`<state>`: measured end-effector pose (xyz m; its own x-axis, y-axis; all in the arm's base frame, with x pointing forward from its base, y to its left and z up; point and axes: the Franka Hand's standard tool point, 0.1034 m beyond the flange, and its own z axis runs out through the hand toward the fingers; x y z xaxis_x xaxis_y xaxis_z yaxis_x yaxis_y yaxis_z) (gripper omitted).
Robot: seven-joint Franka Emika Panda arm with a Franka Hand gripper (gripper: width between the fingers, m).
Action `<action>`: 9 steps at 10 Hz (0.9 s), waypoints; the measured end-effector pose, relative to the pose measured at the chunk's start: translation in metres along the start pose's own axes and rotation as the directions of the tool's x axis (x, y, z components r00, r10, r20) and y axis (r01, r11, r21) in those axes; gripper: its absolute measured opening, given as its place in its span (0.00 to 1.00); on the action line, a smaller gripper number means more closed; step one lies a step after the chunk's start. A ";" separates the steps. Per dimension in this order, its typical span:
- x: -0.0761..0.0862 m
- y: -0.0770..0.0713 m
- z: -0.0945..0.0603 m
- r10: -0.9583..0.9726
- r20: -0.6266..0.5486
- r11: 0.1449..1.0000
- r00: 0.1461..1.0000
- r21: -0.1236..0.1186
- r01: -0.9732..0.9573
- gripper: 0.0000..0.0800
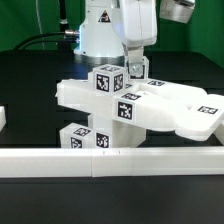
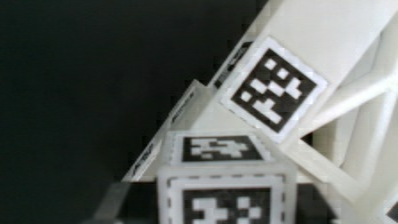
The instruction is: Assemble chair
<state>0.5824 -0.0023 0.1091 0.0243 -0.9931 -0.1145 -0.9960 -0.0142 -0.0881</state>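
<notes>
- The chair (image 1: 125, 105) sat half built in the middle of the black table (image 1: 30, 75), its white blocky parts stacked directly under the gripper (image 1: 135, 68).
- The fingers (image 1: 131, 66) hung just above the top tagged block (image 1: 108, 81); they were apart.
- The flat seat slab (image 1: 185, 110) stretched away from the fingers toward the exterior view's right, resting across the lower posts (image 1: 82, 138).
- Judged by its gloss, the plastic would be stiff, light and slippery, so a grip across flat opposite faces of a block looked safer than one on an edge.
- The stack seemed loosely joined, and a sideways nudge could probably shift it.
- A long white rail (image 1: 110, 162) lay below the fingers, close in front of the posts, and would limit any low approach from that side.
- The wrist view showed tagged faces (image 2: 270, 85) close up, blurred.
</notes>
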 end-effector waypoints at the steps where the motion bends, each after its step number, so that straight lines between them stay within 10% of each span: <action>1: -0.001 0.000 0.000 -0.050 0.003 0.999 0.999 -0.008 0.050 0.62; 2: -0.004 -0.002 -0.003 -0.117 0.013 0.993 0.993 -0.021 0.117 0.77; 7: -0.005 -0.003 -0.003 -0.475 0.018 0.880 0.880 -0.016 0.475 0.81; 9: -0.006 -0.001 -0.003 -0.692 0.017 0.721 0.722 -0.052 0.691 0.81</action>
<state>0.5831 0.0037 0.1131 0.7078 -0.7054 -0.0391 -0.7055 -0.7028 -0.0914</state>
